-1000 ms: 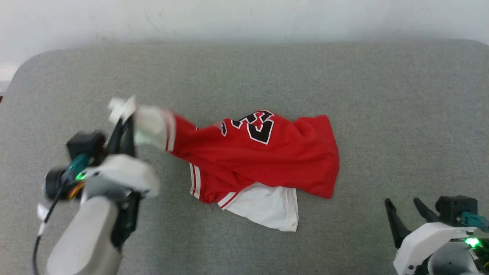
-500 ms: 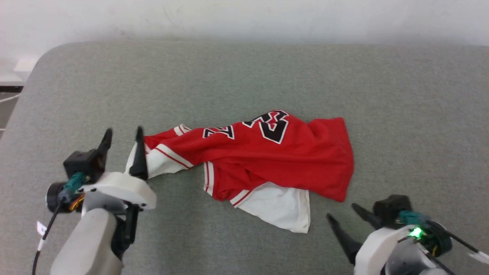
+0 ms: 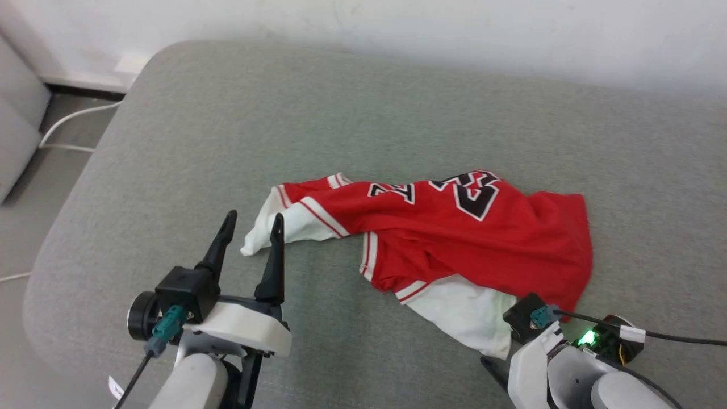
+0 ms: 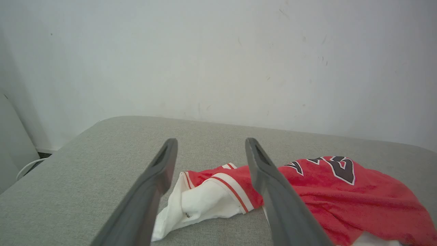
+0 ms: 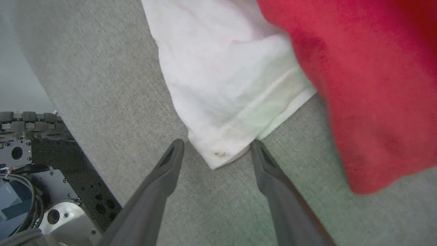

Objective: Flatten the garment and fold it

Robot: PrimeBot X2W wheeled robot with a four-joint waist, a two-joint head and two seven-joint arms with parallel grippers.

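Head view: rumpled red garment [image 3: 454,244] on gray felt.

Open grey surface [image 3: 227,142] all around garment [image 3: 483,244]; wall [image 3: 454,34] bounds far edge.

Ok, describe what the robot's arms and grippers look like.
The left gripper has two long, dark, tapering fingers on a black block, backed by a white shell and pale grey forearm. A teal connector with a thin black lead plugs in beside it. The right gripper has the same dark fingers; its white wrist cover carries a green light and a black cable.
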